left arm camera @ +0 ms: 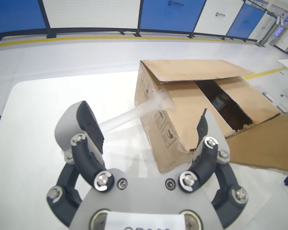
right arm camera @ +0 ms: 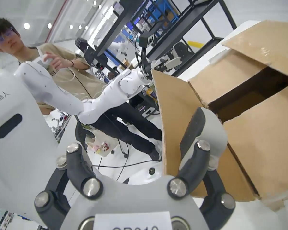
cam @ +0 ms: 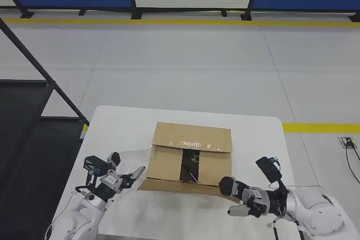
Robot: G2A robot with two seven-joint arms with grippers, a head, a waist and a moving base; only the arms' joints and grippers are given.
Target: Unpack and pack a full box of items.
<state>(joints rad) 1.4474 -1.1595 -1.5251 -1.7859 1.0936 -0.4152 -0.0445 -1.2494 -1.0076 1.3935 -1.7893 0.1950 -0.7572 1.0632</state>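
One white counter [cam: 252,138] carried the whole job. On it sat one cardboard box [cam: 165,162], just ahead of both sets of jaws and between them, with the left jaws off one near corner and the right jaws off the other.

By my judgement the task was at its opening stage. The seal looked cut or peeled and the outer flaps were loose, but no item lay out on the counter, so the unpacking proper and all the repacking were left to do.

I counted four flaps. The far outer flap [left arm camera: 194,69] still leaned in over the inner flaps, toward the jaws. The near outer flap [left arm camera: 266,142] was folded out toward them, and its edge stood just beside one finger [right arm camera: 201,130] of the right jaws. Two inner flaps [left arm camera: 187,106] [left arm camera: 249,96] lay nearly flat, with a dark gap [cam: 190,165] between them.

One strip of clear tape [left arm camera: 134,114] ran from the box's left side, by the far flap's edge, back to a finger [left arm camera: 90,120] of the left jaws. I could not tell whether it was stuck there.

One pale, teal-marked container [left arm camera: 219,101] showed through the gap. How many more lay below was hidden.

The left jaws stood wide and gripped nothing. The right jaws also looked spread wide and were not closed on the flap.
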